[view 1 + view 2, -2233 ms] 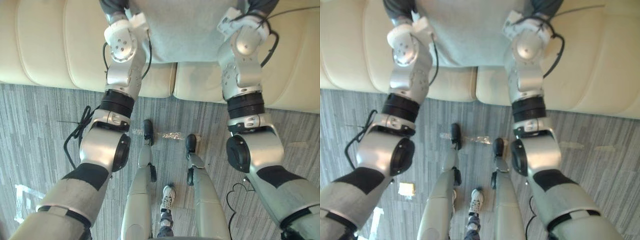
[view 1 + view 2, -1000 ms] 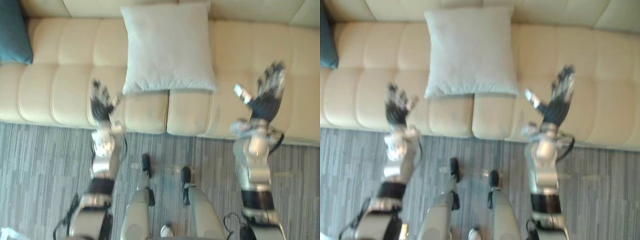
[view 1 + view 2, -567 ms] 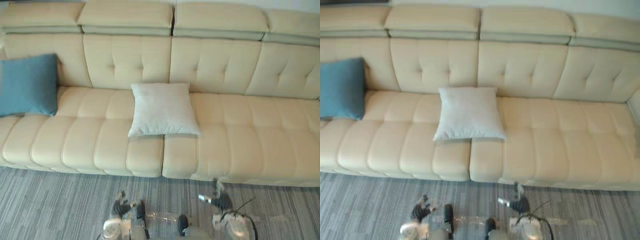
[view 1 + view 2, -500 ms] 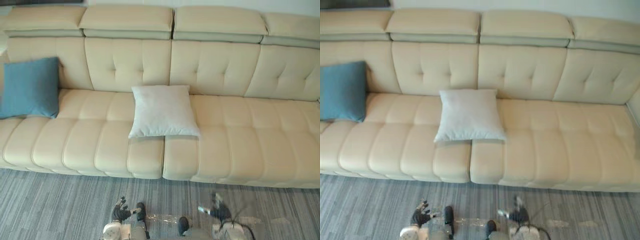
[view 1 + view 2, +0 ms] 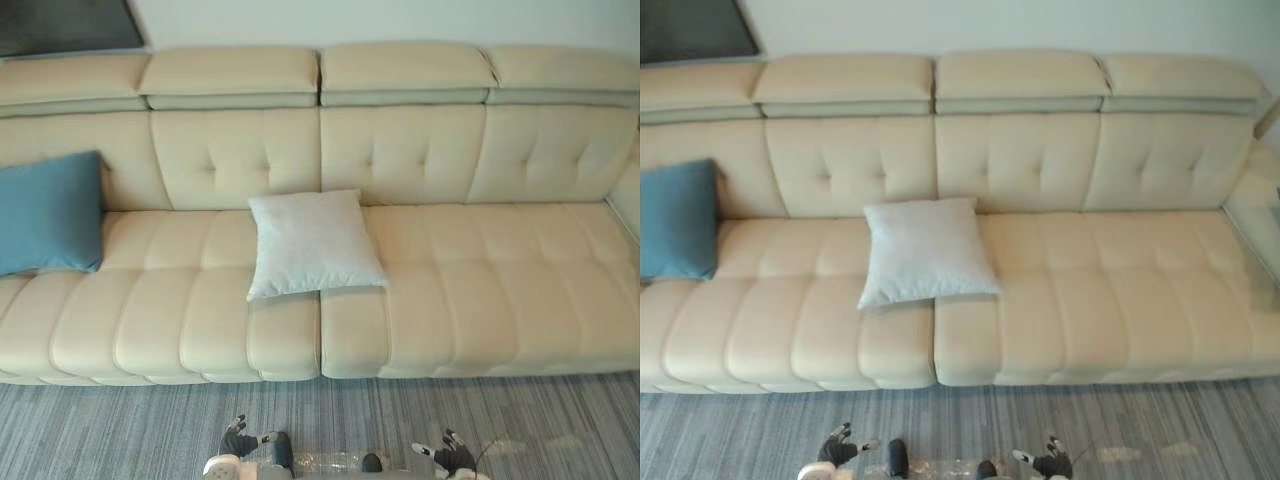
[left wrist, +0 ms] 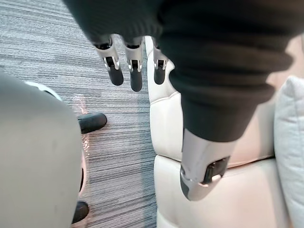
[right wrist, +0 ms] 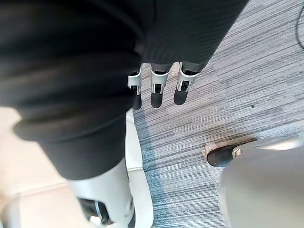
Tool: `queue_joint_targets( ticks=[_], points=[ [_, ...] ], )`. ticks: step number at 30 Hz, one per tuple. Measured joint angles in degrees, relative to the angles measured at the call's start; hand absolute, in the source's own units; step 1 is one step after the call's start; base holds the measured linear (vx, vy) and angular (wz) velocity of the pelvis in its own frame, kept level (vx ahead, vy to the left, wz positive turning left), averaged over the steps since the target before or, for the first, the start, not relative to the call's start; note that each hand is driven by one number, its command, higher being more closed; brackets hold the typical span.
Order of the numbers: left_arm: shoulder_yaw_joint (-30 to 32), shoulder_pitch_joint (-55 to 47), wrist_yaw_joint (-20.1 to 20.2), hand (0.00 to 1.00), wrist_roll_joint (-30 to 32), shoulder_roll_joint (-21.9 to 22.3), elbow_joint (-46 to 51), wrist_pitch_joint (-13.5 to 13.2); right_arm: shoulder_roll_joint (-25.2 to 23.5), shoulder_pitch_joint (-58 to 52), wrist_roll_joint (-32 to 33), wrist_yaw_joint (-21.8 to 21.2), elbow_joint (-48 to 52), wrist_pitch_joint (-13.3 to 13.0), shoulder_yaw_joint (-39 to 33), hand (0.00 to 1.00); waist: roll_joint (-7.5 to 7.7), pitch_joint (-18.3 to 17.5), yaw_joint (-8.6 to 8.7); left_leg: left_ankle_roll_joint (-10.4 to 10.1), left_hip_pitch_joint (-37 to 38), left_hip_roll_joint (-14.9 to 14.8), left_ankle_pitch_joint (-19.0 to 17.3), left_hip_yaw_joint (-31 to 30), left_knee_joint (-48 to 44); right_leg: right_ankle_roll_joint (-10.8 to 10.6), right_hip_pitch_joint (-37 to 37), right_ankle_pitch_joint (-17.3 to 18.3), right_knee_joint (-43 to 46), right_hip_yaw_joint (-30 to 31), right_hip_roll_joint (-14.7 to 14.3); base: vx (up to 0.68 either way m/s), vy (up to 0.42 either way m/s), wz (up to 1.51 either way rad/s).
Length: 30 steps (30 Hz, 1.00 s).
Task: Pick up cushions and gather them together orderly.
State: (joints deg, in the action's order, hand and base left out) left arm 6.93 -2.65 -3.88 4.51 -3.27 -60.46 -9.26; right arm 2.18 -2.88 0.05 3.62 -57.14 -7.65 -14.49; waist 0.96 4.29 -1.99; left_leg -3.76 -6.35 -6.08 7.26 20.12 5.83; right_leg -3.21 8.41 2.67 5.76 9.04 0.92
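Left hand (image 6: 126, 66) and right hand (image 7: 156, 90) hang uncurled and empty before the cream sofa (image 5: 480, 270).
The grey cushion (image 5: 312, 243) and blue cushion (image 5: 48, 212) look light and squashy, probably best gripped at opposite edges.

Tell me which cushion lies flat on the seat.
The pale grey cushion in the middle of the sofa; the blue cushion stands propped up at its left end.

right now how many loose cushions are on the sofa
2. A pale grey square fabric cushion lies flat on the seat near the middle of the cream leather sofa. A blue fabric cushion stands propped at the sofa's left end, cut by the view's edge. Others may lie beyond it.
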Motion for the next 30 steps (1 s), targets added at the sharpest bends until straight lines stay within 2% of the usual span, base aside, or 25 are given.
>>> queue_joint_targets(
  ticks=[2,3,4,5,7,8,9,10,11,12,13,14,15,16,17,18,19,21,24,25,27,28,30],
  points=[
    [-0.17,2.54,-0.05,0.0,-0.02,0.39,0.42,0.19,-0.06,0.51,0.07,0.37,0.38,0.09,1.53,0.0,0.58,0.9,-0.02,0.61,-2.49,-0.63,-0.97,-0.29,-3.2,-0.24,2.5,-0.18,3.28,-2.14,0.07,-0.09,-0.02,-0.07],
    [-0.16,3.1,-0.21,0.0,-0.02,1.01,1.31,0.35,-0.08,0.48,0.07,0.64,0.65,0.37,1.59,0.0,0.14,1.3,-0.42,1.25,-3.23,-1.89,-2.34,-0.28,-5.06,-1.04,2.65,-0.43,3.98,-3.1,-0.05,-0.09,-0.031,0.08],
    [0.04,3.23,-0.51,0.0,-0.04,1.8,2.7,0.34,-0.37,0.59,0.07,1.02,1.61,0.56,1.59,0.0,-0.11,1.67,-0.86,1.74,-3.74,-3.0,-2.87,-0.15,-6.44,-0.79,3.29,0.85,6.7,-4.83,0.17,-0.11,-0.055,0.1],
    [0.52,3.1,-0.78,0.0,-0.07,2.19,3.79,0.21,-0.62,-0.01,0.04,1.06,2.55,0.61,1.68,0.0,-0.34,1.93,-1.23,2.0,-3.68,-3.12,-3.09,-0.4,-7.93,0.65,6.38,5.89,21.33,-9.51,2.12,-0.08,-0.065,0.22],
    [0.74,2.72,-0.92,0.0,-0.13,2.36,4.64,0.47,-0.62,-0.59,-0.02,1.07,2.51,0.67,1.82,0.0,0.03,1.67,-1.37,2.07,-3.93,-3.18,-3.34,-1.92,-10.03,-0.98,6.25,9.06,34.32,-11.78,5.72,-0.08,-0.13,0.37],
    [1.36,2.19,-1.14,0.0,-0.15,2.14,5.54,0.51,-0.62,-0.59,-0.03,1.1,2.52,0.7,2.43,0.0,0.42,1.09,-1.74,1.13,-5.54,-3.44,-2.66,-2.83,-11.84,-1.9,5.14,9.69,38.53,-11.48,8.26,-0.12,-0.238,0.36],
    [2.0,1.88,-1.31,0.0,-0.13,2.04,6.03,0.53,-0.64,-0.48,-0.11,1.2,2.55,0.7,2.99,0.0,1.2,0.53,-1.89,0.71,-7.07,-3.73,-2.37,-3.41,-13.34,-2.2,3.89,9.54,38.56,-10.74,9.38,-0.12,-0.243,0.3],
    [2.87,1.89,-1.53,0.0,-0.16,2.08,6.06,0.7,-0.72,-0.22,-0.11,1.27,2.58,0.69,3.33,0.0,1.92,0.13,-2.43,0.09,-8.99,-4.19,-1.94,-3.87,-14.98,-4.04,2.3,10.14,35.1,-9.61,9.34,-0.15,-0.3,0.18],
    [3.3,2.04,-1.66,0.0,-0.18,2.62,5.87,0.99,-0.58,0.11,-0.08,1.47,2.65,0.69,3.2,0.0,1.16,0.29,-3.0,-0.6,-10.44,-5.46,-1.18,-4.64,-15.79,-4.43,1.08,12.3,31.03,-10.24,7.11,-0.2,-0.316,-0.08],
    [3.37,1.64,-1.69,0.0,-0.26,3.69,5.82,1.02,-0.6,0.16,-0.06,1.79,2.86,0.71,2.91,0.0,-0.68,0.24,-4.39,-0.26,-11.17,-7.73,-0.06,-4.87,-15.43,-3.82,-0.77,13.49,25.63,-11.25,4.67,-0.27,-0.374,-0.2],
    [2.78,1.74,-1.75,0.0,-0.25,4.0,5.51,1.12,-0.53,0.05,-0.04,2.25,2.91,0.74,2.72,0.0,-1.19,0.22,-4.65,0.53,-11.72,-8.94,1.35,-4.85,-14.92,-2.97,-2.01,14.41,22.34,-12.71,3.29,-0.23,-0.286,-0.23],
    [2.3,1.75,-1.81,0.0,-0.27,4.32,5.17,1.17,-0.32,0.03,-0.01,2.39,2.94,0.76,2.76,0.0,-1.99,0.21,-4.64,0.19,-11.71,-9.65,2.27,-4.84,-14.49,-2.38,-2.78,14.74,21.08,-13.61,2.66,-0.26,-0.245,-0.05],
    [0.92,1.68,-1.85,0.0,-0.3,4.87,4.27,1.24,0.22,-0.24,0.02,2.71,2.95,0.97,2.78,0.0,-3.24,0.13,-4.46,-1.24,-11.61,-10.82,4.82,-4.78,-12.86,-1.8,-2.55,15.05,20.24,-15.27,1.75,-0.23,-0.158,0.06],
    [0.35,1.7,-1.77,0.0,-0.39,5.43,4.11,1.24,0.4,-0.45,0.06,3.0,2.97,1.05,2.69,0.0,-3.62,-0.08,-4.25,-1.55,-11.57,-10.85,6.75,-4.6,-11.62,-1.04,-2.52,15.46,20.06,-16.39,1.65,-0.32,-0.169,0.13],
    [0.12,1.8,-1.76,0.0,-0.54,6.07,4.2,1.18,0.37,-0.87,0.06,3.28,3.01,1.13,2.17,0.0,-3.35,-0.08,-4.13,-2.36,-11.43,-10.43,7.82,-4.6,-10.67,0.62,-2.46,16.17,19.45,-17.74,2.51,-0.3,-0.101,0.05],
    [-0.19,2.56,-1.68,0.0,-0.77,6.25,4.37,1.15,0.23,-1.07,0.07,3.34,2.29,1.41,1.02,0.0,-2.56,-0.13,-4.19,-3.31,-11.51,-9.28,4.73,-5.01,-12.98,2.19,-2.46,17.07,18.08,-19.74,4.09,-0.33,-0.054,-0.03],
    [-0.07,2.73,-1.55,0.0,-0.79,6.05,4.26,1.22,0.02,-0.91,0.08,3.49,2.17,1.64,0.68,0.0,-1.97,0.34,-3.83,-2.75,-11.67,-8.32,-0.01,-5.72,-18.04,2.16,-2.39,15.95,17.54,-19.81,5.01,-0.25,0.011,-0.1],
    [0.05,2.91,-1.54,0.0,-0.89,5.79,4.21,1.21,-0.57,-2.18,0.07,3.34,2.09,1.84,-0.03,0.0,-0.38,0.25,-3.66,-1.95,-11.47,-6.65,-7.54,-6.68,-27.37,1.25,-2.62,13.55,15.18,-19.34,6.65,-0.22,0.073,0.0],
    [0.98,2.31,-1.21,0.0,-0.88,5.82,3.66,1.25,-1.24,-2.84,0.05,3.06,1.16,2.2,-2.12,0.0,-0.48,0.08,-2.65,-1.43,-8.96,-6.8,-18.25,-7.3,-33.58,-0.91,-2.51,10.14,11.59,-18.61,6.9,-0.15,0.209,-0.05],
    [1.69,2.23,-1.1,0.0,-0.91,5.65,3.67,1.34,-1.64,-2.63,0.04,2.8,0.47,2.47,-3.26,0.0,-0.77,0.23,-2.61,-2.17,-7.7,-6.29,-20.19,-7.21,-31.78,-1.38,-2.69,9.95,11.05,-17.36,6.48,-0.13,0.3,-0.3],
    [2.86,1.55,-1.14,0.0,-0.87,4.04,3.72,1.27,-2.93,-2.28,-0.01,2.14,-1.09,2.74,-3.81,0.0,1.16,-0.56,-2.48,-1.8,-6.52,-4.26,-19.84,-5.1,-29.34,-2.12,-2.71,8.19,8.1,-13.92,7.3,-0.08,0.216,-0.39],
    [2.84,1.23,-1.11,0.0,-0.8,2.72,3.13,1.44,-3.08,-2.19,0.0,1.91,-2.23,2.67,-3.92,0.0,1.95,-1.03,-1.57,-1.72,-5.78,-3.05,-19.7,-4.84,-28.13,-2.39,-3.64,6.84,5.74,-12.51,7.63,-0.02,0.184,-0.18],
    [2.8,0.85,-1.03,0.0,-0.78,1.68,2.17,1.88,-3.26,-2.57,0.25,1.8,-3.03,2.67,-5.24,0.0,2.12,-1.24,-0.93,-1.24,-4.38,-1.16,-19.94,-4.85,-26.18,-1.9,-5.24,4.7,3.16,-10.99,8.28,-0.01,0.157,-0.02]
  ],
)
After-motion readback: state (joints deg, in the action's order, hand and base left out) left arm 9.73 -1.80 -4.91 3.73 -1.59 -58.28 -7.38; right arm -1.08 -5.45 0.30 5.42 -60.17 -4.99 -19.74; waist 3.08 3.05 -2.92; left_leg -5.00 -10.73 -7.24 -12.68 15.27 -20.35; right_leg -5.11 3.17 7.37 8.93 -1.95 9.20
